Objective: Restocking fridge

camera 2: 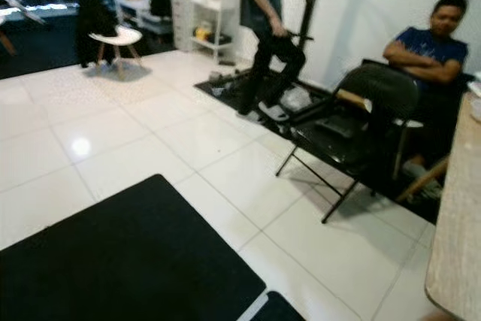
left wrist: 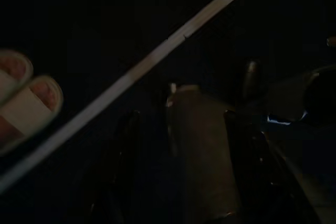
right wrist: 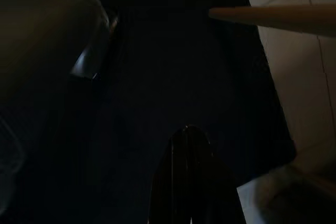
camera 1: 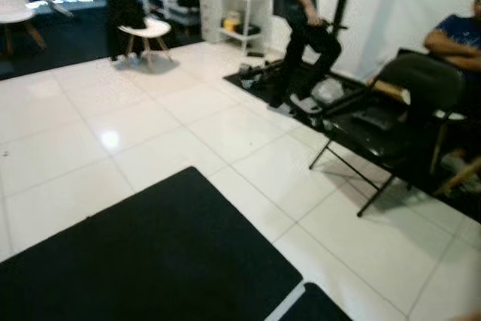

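a black mat (camera 1: 150, 261) lies near on white floor tiles (camera 1: 150, 125) — far left a white chair (camera 1: 146, 31); right, a black folding chair (camera 1: 391, 129), one person standing (camera 1: 304, 28), another seated (camera 1: 455, 39).

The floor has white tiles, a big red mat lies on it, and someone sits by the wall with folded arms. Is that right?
Almost. The mat is black, not red, as the right eye view shows. The white tiled floor and the seated person with folded arms are right.

Both arms are moving in deep shade. The left gripper (left wrist: 178, 182) shows as dim black fingers; the right gripper (right wrist: 189, 182) shows as one dark shape.
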Motion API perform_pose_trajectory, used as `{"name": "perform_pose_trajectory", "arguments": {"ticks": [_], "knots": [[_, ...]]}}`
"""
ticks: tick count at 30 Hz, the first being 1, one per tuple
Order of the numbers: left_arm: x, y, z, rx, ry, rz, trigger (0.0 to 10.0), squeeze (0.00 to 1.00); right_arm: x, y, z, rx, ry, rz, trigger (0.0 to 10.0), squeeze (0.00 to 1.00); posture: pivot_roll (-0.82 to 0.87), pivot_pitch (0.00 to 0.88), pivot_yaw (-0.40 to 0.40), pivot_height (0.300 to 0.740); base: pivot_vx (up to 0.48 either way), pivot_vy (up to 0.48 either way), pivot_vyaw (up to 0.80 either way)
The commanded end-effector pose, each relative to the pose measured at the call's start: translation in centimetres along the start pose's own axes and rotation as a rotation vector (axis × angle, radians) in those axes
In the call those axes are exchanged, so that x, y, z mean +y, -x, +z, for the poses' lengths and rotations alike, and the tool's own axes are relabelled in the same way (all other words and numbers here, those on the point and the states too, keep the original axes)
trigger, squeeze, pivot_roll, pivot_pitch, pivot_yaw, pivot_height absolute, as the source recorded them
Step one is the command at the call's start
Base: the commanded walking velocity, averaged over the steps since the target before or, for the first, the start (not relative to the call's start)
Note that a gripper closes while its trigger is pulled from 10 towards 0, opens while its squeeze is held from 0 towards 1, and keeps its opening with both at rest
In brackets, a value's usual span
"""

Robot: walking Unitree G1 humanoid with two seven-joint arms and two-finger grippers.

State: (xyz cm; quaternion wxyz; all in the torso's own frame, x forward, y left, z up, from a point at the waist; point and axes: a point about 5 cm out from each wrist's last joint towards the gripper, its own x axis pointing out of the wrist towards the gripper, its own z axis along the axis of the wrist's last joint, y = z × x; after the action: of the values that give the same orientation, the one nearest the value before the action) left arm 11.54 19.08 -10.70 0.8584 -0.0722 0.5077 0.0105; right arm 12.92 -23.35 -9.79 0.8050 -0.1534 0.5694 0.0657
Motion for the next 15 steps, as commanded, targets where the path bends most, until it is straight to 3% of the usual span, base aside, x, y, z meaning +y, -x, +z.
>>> {"name": "perform_pose_trajectory", "arguments": {"ticks": [1, 15], "knots": [[-0.26, -0.05, -0.10, 0.008, -0.003, -0.008, 10.0, 0.00, -0.40, 0.09, -0.45, 0.015, 0.003, -0.012, 10.0, 0.00, -0.10, 0.000, -0.009, 0.740, 0.345, 0.000, -0.79], [-0.18, -0.04, -0.08, 0.008, -0.004, -0.005, 10.0, 0.00, -0.28, 0.08, -0.54, 0.019, 0.006, -0.005, 10.0, 0.00, -0.10, 0.000, -0.007, 0.740, 0.343, 0.000, -0.79]]}}
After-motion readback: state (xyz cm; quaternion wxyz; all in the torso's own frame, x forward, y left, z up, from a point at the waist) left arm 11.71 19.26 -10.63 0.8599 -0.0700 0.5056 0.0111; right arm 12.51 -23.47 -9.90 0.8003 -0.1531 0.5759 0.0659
